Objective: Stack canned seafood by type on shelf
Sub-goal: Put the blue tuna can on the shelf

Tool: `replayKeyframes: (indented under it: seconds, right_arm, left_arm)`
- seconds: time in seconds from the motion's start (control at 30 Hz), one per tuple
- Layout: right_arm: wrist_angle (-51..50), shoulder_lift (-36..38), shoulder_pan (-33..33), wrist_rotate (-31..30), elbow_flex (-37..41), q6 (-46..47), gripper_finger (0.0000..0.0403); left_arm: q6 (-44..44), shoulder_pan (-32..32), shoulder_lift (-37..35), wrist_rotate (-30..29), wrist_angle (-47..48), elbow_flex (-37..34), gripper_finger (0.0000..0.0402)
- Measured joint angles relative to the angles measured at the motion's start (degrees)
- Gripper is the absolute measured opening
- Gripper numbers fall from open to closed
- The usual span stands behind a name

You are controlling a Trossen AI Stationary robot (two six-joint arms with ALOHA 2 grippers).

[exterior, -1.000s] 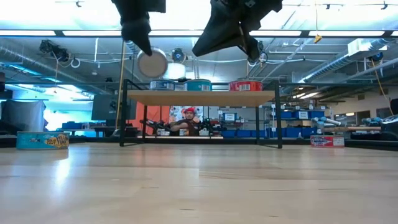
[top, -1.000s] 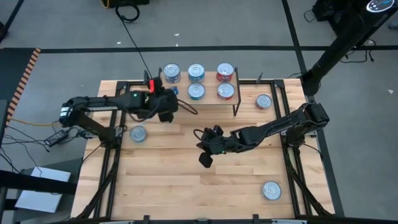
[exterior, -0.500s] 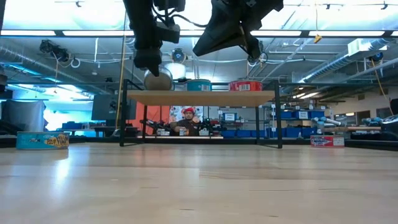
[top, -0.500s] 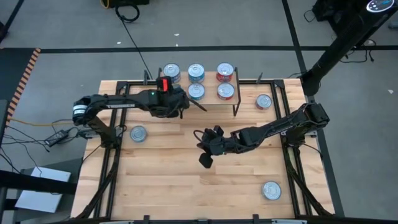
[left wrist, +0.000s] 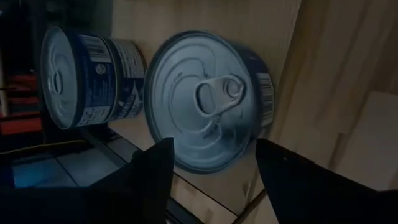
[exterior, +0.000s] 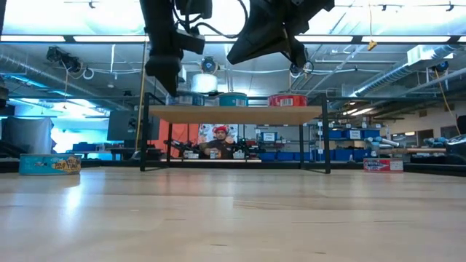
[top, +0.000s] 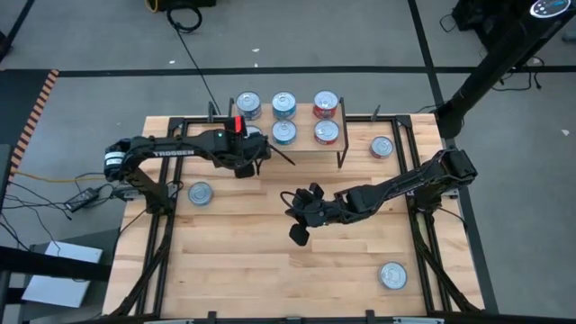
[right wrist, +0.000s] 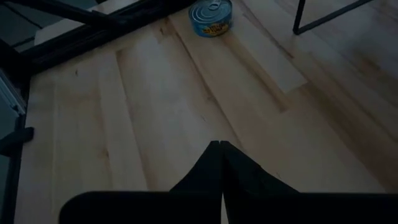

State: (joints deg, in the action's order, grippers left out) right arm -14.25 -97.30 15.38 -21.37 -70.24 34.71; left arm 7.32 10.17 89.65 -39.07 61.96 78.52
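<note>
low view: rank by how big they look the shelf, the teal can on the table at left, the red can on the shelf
1. shelf
2. teal can, though it may be nearer the camera
3. red can

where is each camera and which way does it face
High: overhead, straight down on table, both arms.
Low: tabletop height, level toward shelf; arms hang from above.
Left wrist: over a dark blue can between its open fingers.
Right wrist: down at bare wood, shut fingers.
Shared: teal can.
</note>
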Motion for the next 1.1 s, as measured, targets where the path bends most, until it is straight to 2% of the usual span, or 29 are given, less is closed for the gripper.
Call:
replayKeyframes:
  seconds: [0.23,0.47,0.7,0.83,0.97,1.1]
  right_arm:
    - [-0.1,0.0,0.0,0.0,0.0,-1.2,0.0007]
    - [-1.7,1.2,-0.5,0.0,0.0,-3.0,0.0007]
    - [-5.1,3.5,-1.3,0.0,0.0,-4.5,0.0007]
    - [-6.6,4.1,-1.9,0.0,0.0,-5.0,0.0007]
    - [-6.4,4.4,-2.5,0.0,0.0,-6.3,0.0007]
    - [-6.0,4.3,-3.4,0.4,0.0,-7.2,0.0007]
  left_arm:
    - [-1.1,1.2,0.0,0.9,-0.3,0.0,0.0216]
    - [-3.1,5.5,0.0,3.9,-0.8,0.0,0.0181]
    - [-5.3,5.9,-2.8,4.4,-0.6,0.1,0.0148]
    - [-9.9,5.9,-6.4,8.6,-0.5,0.1,0.0123]
    - [-12.1,6.3,-9.5,15.1,-7.4,0.0,0.0089]
    - [-10.7,7.4,-9.2,20.5,-11.7,0.0,0.0041]
